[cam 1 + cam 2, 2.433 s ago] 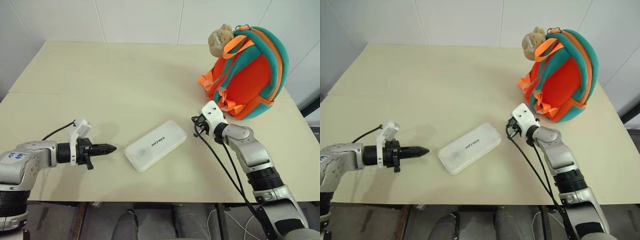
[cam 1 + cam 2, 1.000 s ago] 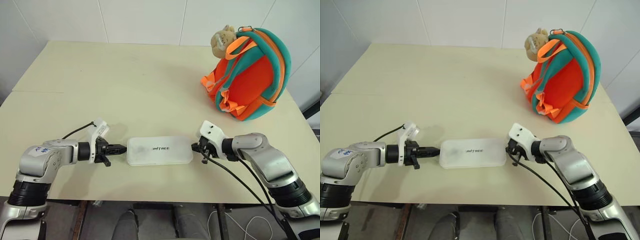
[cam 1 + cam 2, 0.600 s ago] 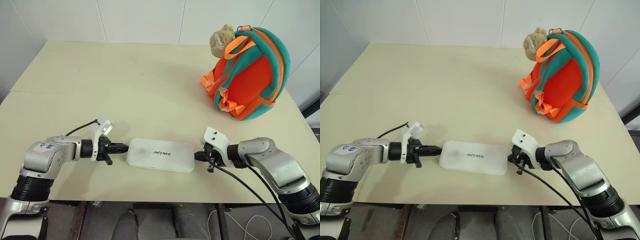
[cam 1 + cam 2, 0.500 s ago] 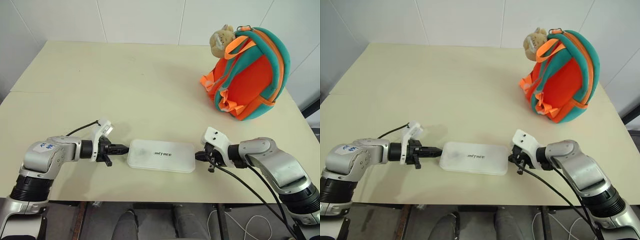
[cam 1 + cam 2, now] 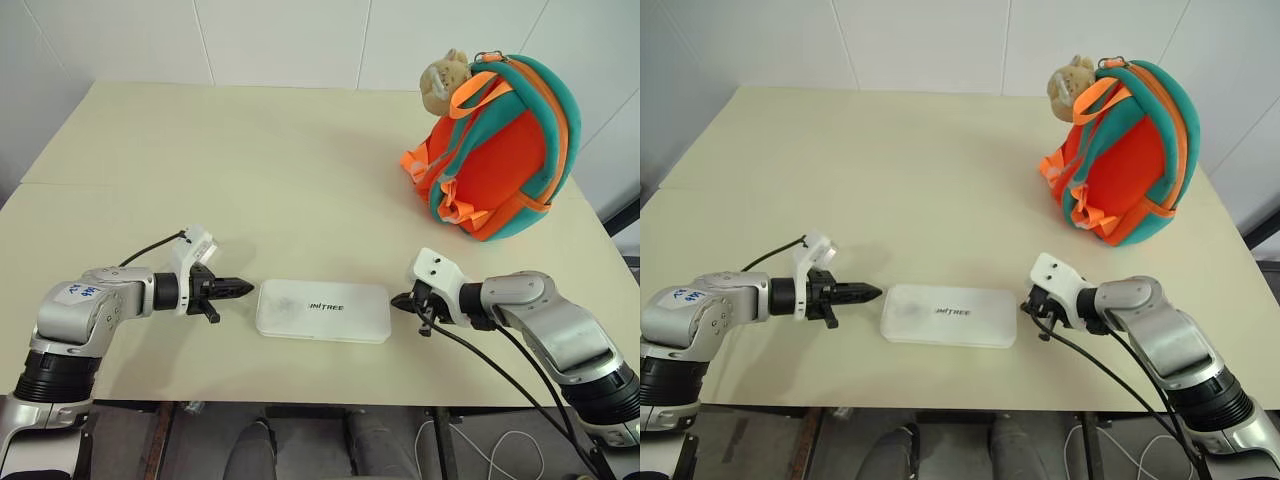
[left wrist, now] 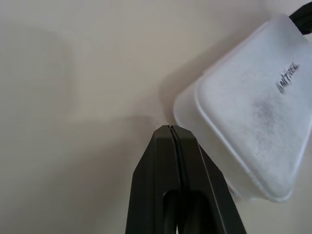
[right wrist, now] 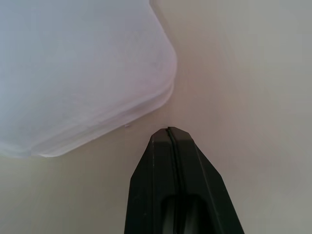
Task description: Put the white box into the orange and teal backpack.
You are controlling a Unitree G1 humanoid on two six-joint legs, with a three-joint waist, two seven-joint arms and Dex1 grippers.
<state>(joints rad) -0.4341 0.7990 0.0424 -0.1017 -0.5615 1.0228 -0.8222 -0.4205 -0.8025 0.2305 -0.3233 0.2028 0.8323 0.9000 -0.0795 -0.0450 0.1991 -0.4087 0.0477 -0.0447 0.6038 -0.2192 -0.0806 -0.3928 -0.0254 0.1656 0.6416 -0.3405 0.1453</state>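
The white box (image 5: 322, 310) lies flat on the table near its front edge, lettering up. My left gripper (image 5: 245, 288) is shut and points at the box's left end with a small gap between them. My right gripper (image 5: 397, 300) is shut too, its tip just off the box's right end. In the left wrist view the closed fingers (image 6: 171, 146) stop short of the white box (image 6: 248, 126). The right wrist view has the shut fingertips (image 7: 168, 134) near a rounded corner of the white box (image 7: 73, 73). The orange and teal backpack (image 5: 500, 150) stands upright at the far right, a tan plush toy (image 5: 440, 80) on top.
The beige table (image 5: 250, 170) stretches wide behind the box. A black cable (image 5: 490, 370) trails from my right wrist over the table's front edge. White wall panels rise behind the table.
Both shut grippers have moved in toward the box's ends; the left one also came down a little. The box has settled flat and square to the table's front edge.
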